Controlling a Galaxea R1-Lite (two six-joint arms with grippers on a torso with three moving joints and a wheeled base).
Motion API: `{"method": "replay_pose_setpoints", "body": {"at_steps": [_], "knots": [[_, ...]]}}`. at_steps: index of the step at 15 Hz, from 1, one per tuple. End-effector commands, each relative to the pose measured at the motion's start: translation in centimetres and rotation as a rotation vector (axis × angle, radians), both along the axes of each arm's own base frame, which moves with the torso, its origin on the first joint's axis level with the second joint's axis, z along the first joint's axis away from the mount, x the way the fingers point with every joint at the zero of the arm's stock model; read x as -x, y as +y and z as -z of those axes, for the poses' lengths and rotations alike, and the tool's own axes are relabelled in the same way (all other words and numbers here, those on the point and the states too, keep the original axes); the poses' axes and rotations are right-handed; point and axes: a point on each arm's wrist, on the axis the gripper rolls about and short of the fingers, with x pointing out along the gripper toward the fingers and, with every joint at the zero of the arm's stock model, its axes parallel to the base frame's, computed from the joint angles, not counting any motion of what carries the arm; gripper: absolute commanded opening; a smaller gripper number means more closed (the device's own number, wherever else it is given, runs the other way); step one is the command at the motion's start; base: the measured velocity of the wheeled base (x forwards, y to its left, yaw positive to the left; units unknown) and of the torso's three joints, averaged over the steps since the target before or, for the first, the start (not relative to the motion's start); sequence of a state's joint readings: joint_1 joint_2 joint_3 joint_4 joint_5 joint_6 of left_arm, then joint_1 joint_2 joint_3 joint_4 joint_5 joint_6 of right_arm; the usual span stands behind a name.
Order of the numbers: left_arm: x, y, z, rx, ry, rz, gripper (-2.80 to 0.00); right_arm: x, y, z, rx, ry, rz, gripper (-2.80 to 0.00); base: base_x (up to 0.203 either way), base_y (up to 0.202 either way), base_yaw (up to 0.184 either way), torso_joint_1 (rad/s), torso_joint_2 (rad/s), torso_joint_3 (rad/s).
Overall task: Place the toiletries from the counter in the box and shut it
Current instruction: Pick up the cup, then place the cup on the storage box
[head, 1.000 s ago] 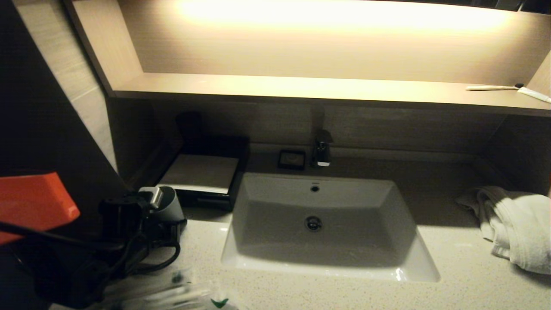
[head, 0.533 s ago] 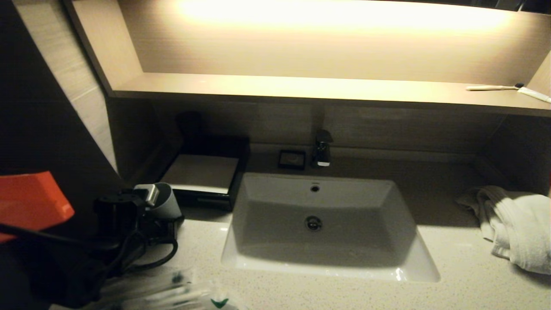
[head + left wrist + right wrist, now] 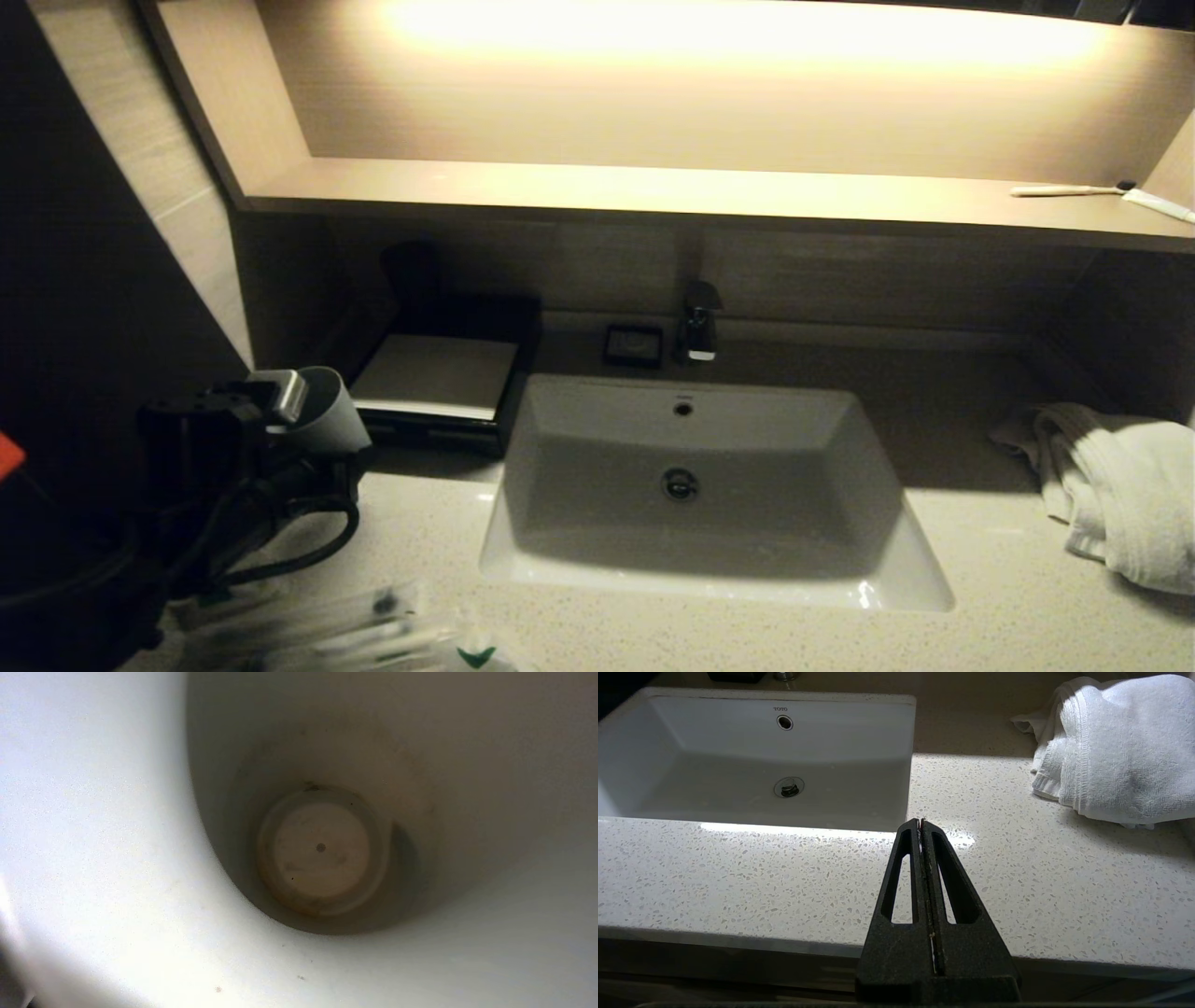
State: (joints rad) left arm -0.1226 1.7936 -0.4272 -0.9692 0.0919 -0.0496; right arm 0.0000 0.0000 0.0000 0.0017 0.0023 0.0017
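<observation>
Several wrapped toiletries lie on the counter at its front left: slim sticks, plus a sachet with a green mark. The black box with its cream top panel stands at the back left, beside the basin. My left gripper hangs in front of the box, shut on a pale cup. The left wrist view looks straight into that cup, and its fingers are hidden there. My right gripper is shut and empty above the counter's front edge.
A crumpled white towel lies on the counter at the right. A small black dish and the tap stand behind the basin. A toothbrush and a tube lie on the lit shelf.
My left arm has risen with the cup in its grip, and its orange part has almost left the head view. The toiletries and the box have not moved.
</observation>
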Motion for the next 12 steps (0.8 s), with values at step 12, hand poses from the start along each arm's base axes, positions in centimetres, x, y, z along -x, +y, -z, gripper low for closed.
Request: {"method": "replay_pose_setpoints", "body": {"at_steps": [12], "knots": [[-2.3, -2.4, -9.7, -0.005, 0.057, 0.069, -2.8, 0.0, 0.0, 0.0, 0.0, 0.0, 0.0, -2.8, 0.0, 0.0, 0.0, 0.0, 0.0, 0.0]]}}
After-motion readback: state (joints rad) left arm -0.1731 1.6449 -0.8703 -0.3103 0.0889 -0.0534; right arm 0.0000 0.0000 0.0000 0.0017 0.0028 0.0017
